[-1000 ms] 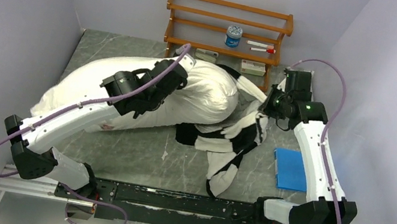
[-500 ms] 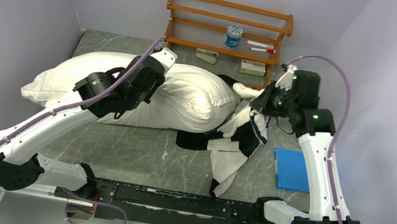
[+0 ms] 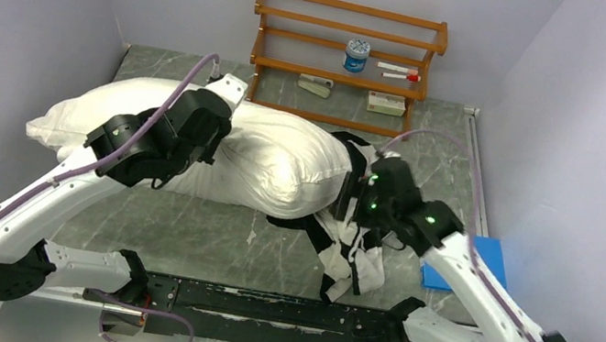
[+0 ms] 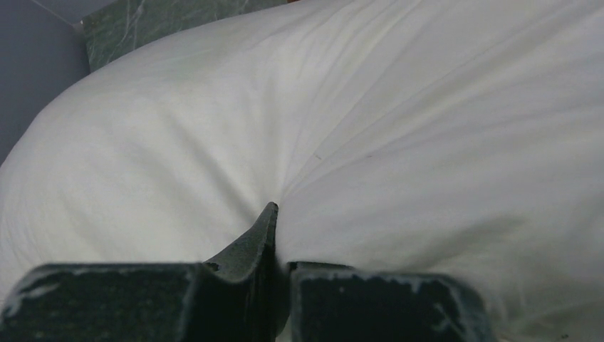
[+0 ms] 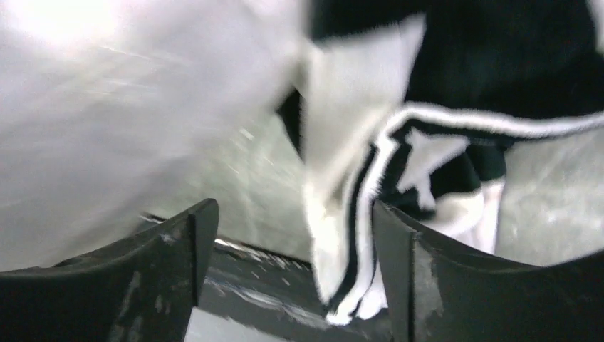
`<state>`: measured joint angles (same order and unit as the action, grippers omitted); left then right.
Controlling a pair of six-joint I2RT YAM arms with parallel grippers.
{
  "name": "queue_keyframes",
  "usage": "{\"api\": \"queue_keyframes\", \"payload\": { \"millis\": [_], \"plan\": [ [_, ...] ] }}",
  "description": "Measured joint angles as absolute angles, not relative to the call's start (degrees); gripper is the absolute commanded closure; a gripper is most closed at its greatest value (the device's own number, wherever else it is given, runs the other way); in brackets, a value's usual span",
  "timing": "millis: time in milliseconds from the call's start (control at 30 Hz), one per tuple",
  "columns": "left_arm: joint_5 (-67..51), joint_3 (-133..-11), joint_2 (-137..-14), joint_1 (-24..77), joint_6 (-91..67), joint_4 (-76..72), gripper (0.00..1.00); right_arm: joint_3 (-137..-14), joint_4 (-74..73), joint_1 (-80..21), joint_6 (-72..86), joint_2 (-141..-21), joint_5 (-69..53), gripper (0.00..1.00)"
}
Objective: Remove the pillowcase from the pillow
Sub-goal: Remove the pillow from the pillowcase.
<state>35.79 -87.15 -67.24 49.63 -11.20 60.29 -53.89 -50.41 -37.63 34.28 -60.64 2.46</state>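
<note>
Near-final step: left claw pinched shut on bare pillow, right claw wide open and empty, pillowcase heaped on table at pillow's right end, possibly caught there; next move likely calls for regrasping and dragging it clear.

pillowcase blurred in right wrist view, blue pad partly under right arm

Left hand clamped, right hand spread.
</note>
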Motion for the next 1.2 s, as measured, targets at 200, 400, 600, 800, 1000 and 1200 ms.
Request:
{"api": "queue_keyframes", "payload": {
  "millis": [200,400,600,800,1000,1200],
  "plan": [
    [34.5,-84.5,-63.4,49.6,-13.4,60.8,0.95,-61.1,-39.3,-37.6,38.1,-50.5,0.9,0.00],
    [29.4,-80.6,-59.1,49.5,-14.6,60.9,0.65,-50.3,-19.5,-37.6,49.9,-59.6,-13.9,0.52],
    [20.7,-78.6,-56.2,49.1,-14.3,60.6,0.22,-48.1,-7.6,-38.2,57.8,-73.0,-26.3,0.72],
    [13.1,-78.3,-53.6,48.8,-13.5,56.8,0.15,-65.9,-9.5,-38.7,51.6,-80.6,-28.8,0.64],
    [8.0,-67.0,-54.5,48.8,-15.9,51.3,0.19,-66.7,-16.1,-38.6,45.0,-80.7,-22.7,0.60],
    [6.3,-55.5,-57.6,49.0,-21.9,46.7,0.37,-66.5,-27.9,-38.5,39.7,-76.7,-11.3,0.22]
  ]
}}
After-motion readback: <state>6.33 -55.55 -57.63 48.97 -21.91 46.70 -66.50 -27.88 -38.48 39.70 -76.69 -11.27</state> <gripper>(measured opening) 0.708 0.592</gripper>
